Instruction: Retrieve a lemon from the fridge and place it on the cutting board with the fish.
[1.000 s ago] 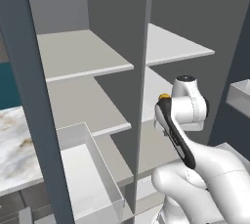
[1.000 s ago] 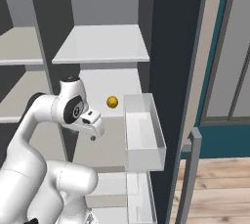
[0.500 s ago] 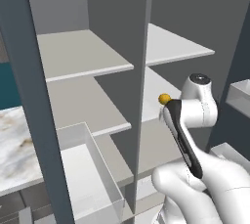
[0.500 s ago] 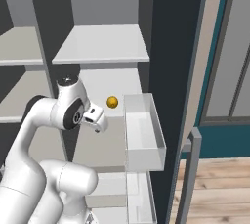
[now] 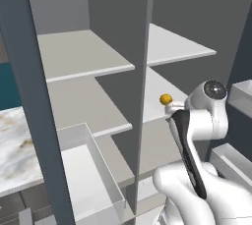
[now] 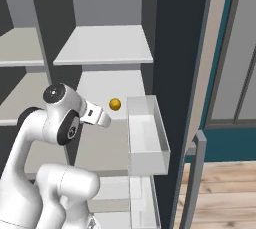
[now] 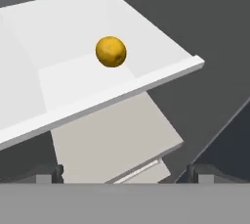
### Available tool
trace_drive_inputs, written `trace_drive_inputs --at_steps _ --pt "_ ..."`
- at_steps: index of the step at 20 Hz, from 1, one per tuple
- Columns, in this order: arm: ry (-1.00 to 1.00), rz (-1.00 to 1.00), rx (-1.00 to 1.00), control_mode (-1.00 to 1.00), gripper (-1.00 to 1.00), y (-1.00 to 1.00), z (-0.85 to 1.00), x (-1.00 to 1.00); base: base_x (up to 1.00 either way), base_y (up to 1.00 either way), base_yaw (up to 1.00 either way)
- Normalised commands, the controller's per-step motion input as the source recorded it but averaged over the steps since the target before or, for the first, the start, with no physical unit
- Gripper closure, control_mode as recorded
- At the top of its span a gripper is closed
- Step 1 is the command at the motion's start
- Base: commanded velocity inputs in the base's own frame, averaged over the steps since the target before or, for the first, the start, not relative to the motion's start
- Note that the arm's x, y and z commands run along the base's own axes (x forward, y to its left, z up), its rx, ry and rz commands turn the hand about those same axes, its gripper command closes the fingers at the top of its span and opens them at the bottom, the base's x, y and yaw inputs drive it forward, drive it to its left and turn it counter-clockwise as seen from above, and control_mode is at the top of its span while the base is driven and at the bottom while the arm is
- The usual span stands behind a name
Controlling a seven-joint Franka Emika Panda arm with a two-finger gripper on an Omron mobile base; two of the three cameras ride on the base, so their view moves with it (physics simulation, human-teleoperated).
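1. Far left, left base view: dark slate fridge (image 5: 29, 96) door frame edge, with a slice of marble counter (image 5: 15, 145) behind it at the lower left
2. Door bin (image 5: 93, 170), clear and boxy, hangs on the left door just right of that frame; in the right base view a second door bin (image 6: 147, 135) sits on the right door
3. Fridge interior is split by a vertical divider (image 5: 142, 96) into two columns of pale grey shelves; both doors stand open
4. Lemon (image 5: 166, 99) lies on the middle shelf (image 5: 157, 89) of the right column, just right of the divider, toward the shelf's front half. Also at (image 6: 115, 104) and (image 7: 111, 51)
5. Arm's wrist is raised in front of that shelf, level with it; gripper (image 6: 102, 119) points into the right column at the lemon, near it but not touching
6. Hand view: lemon sits upper centre on the white shelf, well beyond the fingertips (image 7: 53, 173); nothing between them
7. Jaws spread fully wide, holding nothing
8. Far right, right base view: open right door edge-on, wood floor (image 6: 225, 188) below it
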Motion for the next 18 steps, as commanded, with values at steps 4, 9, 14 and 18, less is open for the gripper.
trace_drive_inputs --at_steps 4,9,14,18 --pt "-0.05 0.01 -0.12 -1.0 -1.0 0.03 0.72 0.0 0.0 0.0 0.0" --pt "0.06 0.01 -0.05 -1.0 -1.0 -0.02 0.37 0.0 0.0 0.0 0.0" --pt "-0.05 0.04 0.04 -1.0 -1.0 -0.04 -0.01 0.21 0.0 0.0 0.0" --pt "-0.05 0.11 0.02 -1.0 -1.0 -0.06 -0.01 0.38 0.0 0.0 0.0"
